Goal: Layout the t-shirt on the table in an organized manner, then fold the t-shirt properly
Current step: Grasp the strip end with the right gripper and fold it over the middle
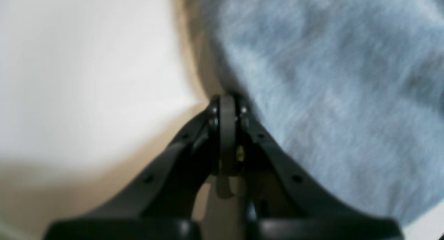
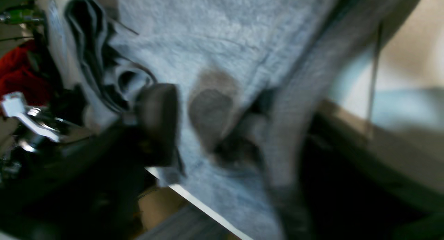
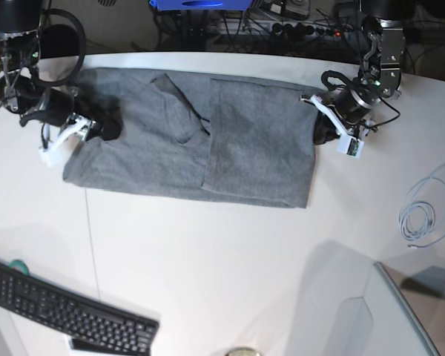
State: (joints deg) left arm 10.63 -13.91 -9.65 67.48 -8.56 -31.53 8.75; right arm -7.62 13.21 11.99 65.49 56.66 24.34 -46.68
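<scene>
The grey t-shirt (image 3: 200, 152) lies spread across the far half of the white table (image 3: 222, 259), with a folded panel over its right part and creases near the middle. My left gripper (image 3: 318, 131) sits at the shirt's right edge. In the left wrist view its fingers (image 1: 227, 106) are pressed together where the shirt (image 1: 329, 94) edge meets them. My right gripper (image 3: 102, 130) is over the shirt's left end. In the blurred right wrist view its jaws (image 2: 184, 118) stand apart with grey fabric (image 2: 215, 35) between the pads.
A black keyboard (image 3: 67, 311) lies at the table's near left corner. A coiled white cable (image 3: 419, 215) rests at the right, and a clear panel (image 3: 386, 311) stands at the near right. Cables and equipment sit beyond the far edge.
</scene>
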